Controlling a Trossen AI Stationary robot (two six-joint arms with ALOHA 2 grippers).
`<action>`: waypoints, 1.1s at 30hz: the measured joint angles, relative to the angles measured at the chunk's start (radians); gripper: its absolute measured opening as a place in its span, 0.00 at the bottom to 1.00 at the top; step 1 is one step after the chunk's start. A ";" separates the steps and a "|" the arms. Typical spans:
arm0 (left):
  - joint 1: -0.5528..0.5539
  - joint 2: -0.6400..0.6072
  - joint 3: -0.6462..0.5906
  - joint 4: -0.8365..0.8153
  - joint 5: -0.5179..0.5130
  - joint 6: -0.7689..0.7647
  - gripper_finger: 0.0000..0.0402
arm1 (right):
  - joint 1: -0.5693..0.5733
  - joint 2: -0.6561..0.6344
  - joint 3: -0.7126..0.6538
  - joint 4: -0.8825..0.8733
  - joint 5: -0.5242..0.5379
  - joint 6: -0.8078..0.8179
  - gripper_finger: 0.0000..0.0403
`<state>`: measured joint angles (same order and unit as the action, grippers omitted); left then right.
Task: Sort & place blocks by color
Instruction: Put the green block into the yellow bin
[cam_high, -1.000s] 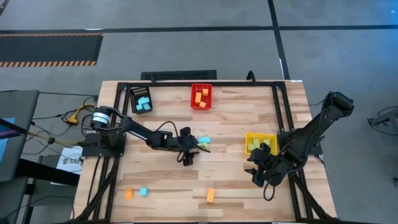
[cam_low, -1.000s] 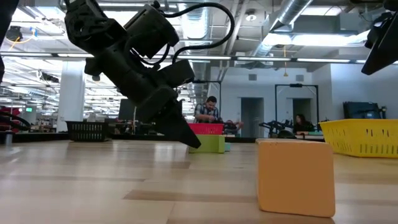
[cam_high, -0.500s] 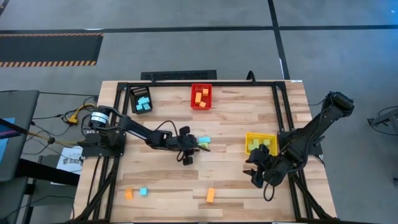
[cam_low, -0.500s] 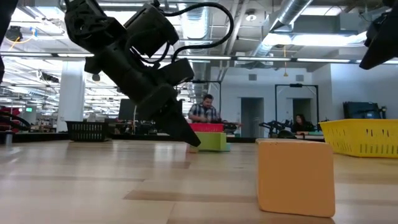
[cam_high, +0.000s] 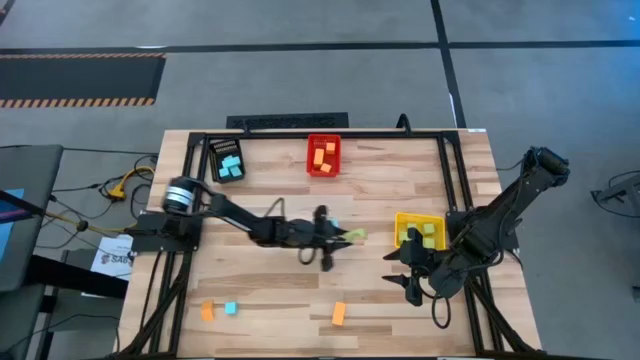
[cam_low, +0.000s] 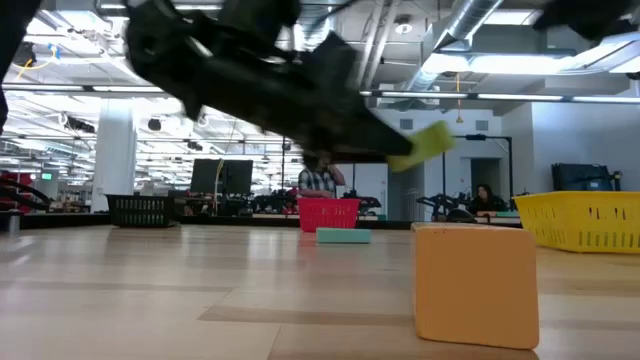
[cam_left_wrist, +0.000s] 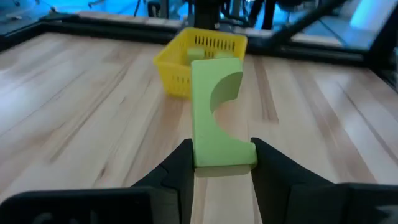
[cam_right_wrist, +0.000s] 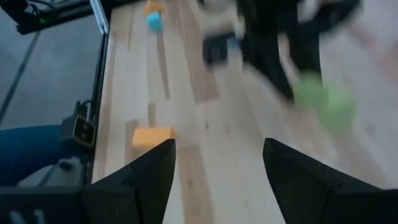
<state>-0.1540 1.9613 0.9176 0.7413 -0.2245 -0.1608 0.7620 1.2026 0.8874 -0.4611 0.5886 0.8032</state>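
Clamped left gripper (cam_left_wrist: 221, 163) holds a green block (cam_left_wrist: 216, 112), long axis pointing toward the yellow bin (cam_left_wrist: 200, 62).

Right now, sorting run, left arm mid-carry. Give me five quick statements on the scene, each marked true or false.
1. The left gripper holds a green block. True.
2. That green block rests on the table. False: it is lifted clear of the wood in the low view.
3. The yellow bin already has green blocks in it. True.
4. The right gripper holds an orange block. False: its fingers are apart with nothing between them; an orange block lies on the table ahead.
5. The red bin holds blue blocks. False: it holds orange ones.
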 joint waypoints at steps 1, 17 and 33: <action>0.004 0.040 0.045 0.015 0.005 -0.002 0.24 | 0.000 0.000 0.016 -0.003 0.016 -0.029 0.66; 0.102 0.492 0.785 -0.212 0.199 0.099 0.24 | 0.055 -0.006 0.149 -0.011 0.040 -0.183 0.66; 0.141 0.530 0.919 -0.296 0.241 0.183 0.24 | 0.060 -0.092 0.151 -0.017 0.070 -0.191 0.66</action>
<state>-0.0129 2.4908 1.8362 0.4449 0.0161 0.0227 0.8224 1.1105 1.0382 -0.4783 0.6591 0.6124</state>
